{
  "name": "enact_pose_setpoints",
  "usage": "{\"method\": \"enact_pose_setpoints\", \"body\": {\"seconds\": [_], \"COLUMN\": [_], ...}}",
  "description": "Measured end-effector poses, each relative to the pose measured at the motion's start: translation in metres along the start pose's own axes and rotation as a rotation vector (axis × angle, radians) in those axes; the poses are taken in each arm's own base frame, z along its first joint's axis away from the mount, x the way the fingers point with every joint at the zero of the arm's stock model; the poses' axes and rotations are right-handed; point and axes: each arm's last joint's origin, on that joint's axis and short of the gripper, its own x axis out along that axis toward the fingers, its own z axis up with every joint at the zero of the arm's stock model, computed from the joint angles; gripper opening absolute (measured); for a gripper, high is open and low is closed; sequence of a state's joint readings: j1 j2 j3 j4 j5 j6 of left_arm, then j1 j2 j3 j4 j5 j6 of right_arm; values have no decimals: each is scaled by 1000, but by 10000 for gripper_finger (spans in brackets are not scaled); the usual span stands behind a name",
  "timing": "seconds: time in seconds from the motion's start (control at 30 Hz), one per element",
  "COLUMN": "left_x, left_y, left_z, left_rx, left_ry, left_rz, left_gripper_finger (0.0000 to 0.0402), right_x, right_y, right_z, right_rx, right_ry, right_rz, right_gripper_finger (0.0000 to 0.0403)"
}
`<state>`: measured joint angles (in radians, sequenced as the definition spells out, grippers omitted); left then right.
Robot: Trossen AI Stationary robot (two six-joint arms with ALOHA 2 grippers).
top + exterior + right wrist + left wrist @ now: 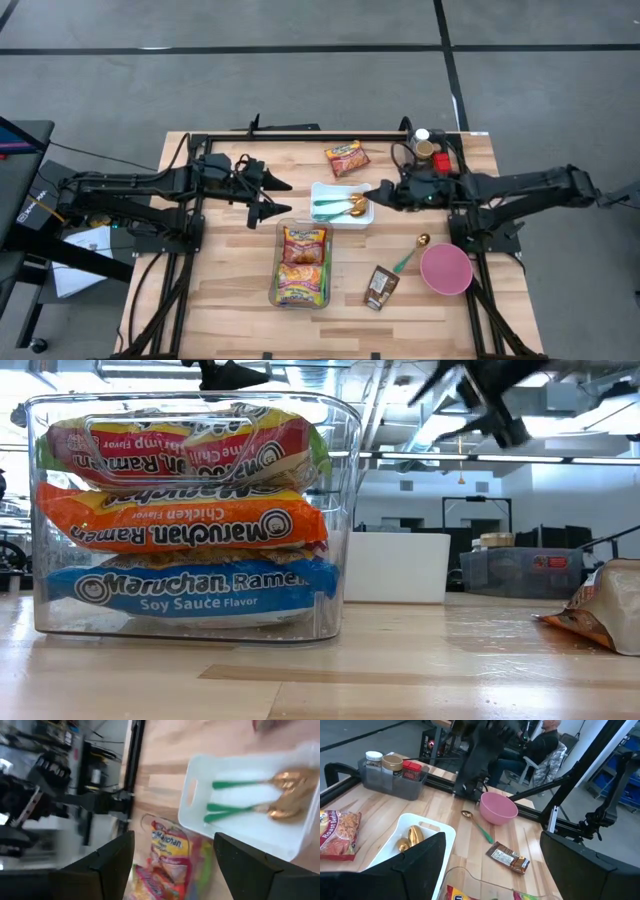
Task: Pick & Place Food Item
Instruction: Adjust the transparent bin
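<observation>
A clear bin [303, 265] holds side-by-side stacks of ramen packs [190, 510], which rest flat on one another. One loose ramen pack [346, 158] lies flat on the table near the far edge. A brown snack bar [381, 287] lies near the front. My right gripper [368, 193] hangs open above the right end of the white tray [330, 190], looking down on it [172, 865], with nothing between its fingers. To the left of the tray my left gripper [280, 198] stands open and high, also empty [492, 870].
The white tray holds three green-handled gold spoons [250, 795]. A pink bowl [446, 268] and another spoon [412, 252] lie at the right front. A grey caddy with jars [432, 150] stands at the far right. A person [540, 745] sits beyond the table.
</observation>
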<state>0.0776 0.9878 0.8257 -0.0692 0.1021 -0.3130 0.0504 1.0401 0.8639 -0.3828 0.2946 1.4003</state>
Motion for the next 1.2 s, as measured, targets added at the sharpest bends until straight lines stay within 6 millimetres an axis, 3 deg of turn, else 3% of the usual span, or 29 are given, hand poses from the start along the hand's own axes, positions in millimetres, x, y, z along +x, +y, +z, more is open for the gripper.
{"method": "enact_pose_setpoints", "body": {"seconds": [0.13, 0.3, 0.37, 0.5, 0.9, 1.2], "left_x": [0, 0, 0, 0, 1, 1], "left_y": [0, 0, 0, -2, -13, -20], "left_z": [0, 0, 0, -1, -4, -7], "left_rx": [2, 20, 21, 25, 39, 46], "left_ry": [-1, -1, 1, 4, 21, 31], "left_rz": [0, 0, -1, -9, -57, -87], "left_gripper_finger": [319, 319, 319, 319, 319, 319], "right_x": [-21, -42, -44, -32, 11, 29], "right_y": [39, 52, 57, 65, 38, -1], "right_z": [15, 28, 30, 22, -29, -62], "right_rx": [-158, -286, -301, -310, -230, -160], "right_ry": [-7, 83, 101, 139, 192, 213], "right_rz": [-126, -594, -700, -723, -1006, -1197], "right_gripper_finger": [265, 265, 265, 265, 265, 265]}}
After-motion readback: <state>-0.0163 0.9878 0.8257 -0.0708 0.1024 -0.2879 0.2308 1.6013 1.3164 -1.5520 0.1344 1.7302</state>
